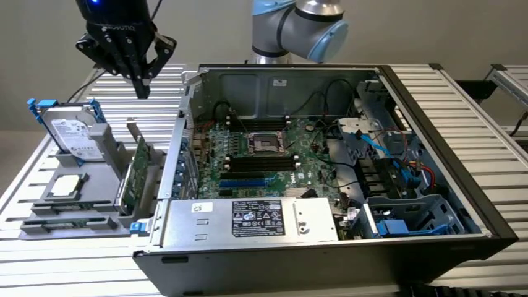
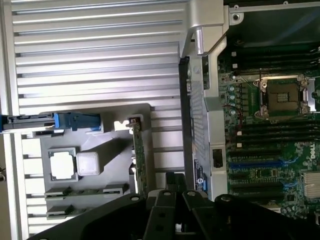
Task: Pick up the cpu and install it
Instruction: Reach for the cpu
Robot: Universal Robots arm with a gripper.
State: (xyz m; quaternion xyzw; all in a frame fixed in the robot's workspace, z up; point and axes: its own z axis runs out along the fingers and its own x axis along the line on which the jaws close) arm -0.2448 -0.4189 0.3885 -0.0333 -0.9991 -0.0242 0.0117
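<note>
You are working in a robotics lab or test workshop: a robot arm [image 1: 301, 28] stands behind a ribbed metal counter [image 1: 486, 154] that carries an opened computer case [image 1: 247, 83] and a grey parts holder [image 1: 49, 209].

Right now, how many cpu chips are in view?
1. The cpu lies flat in the grey tray beside the upright hard drive, at the exterior view's left. The motherboard socket looks empty; the drive could hide another.
</note>
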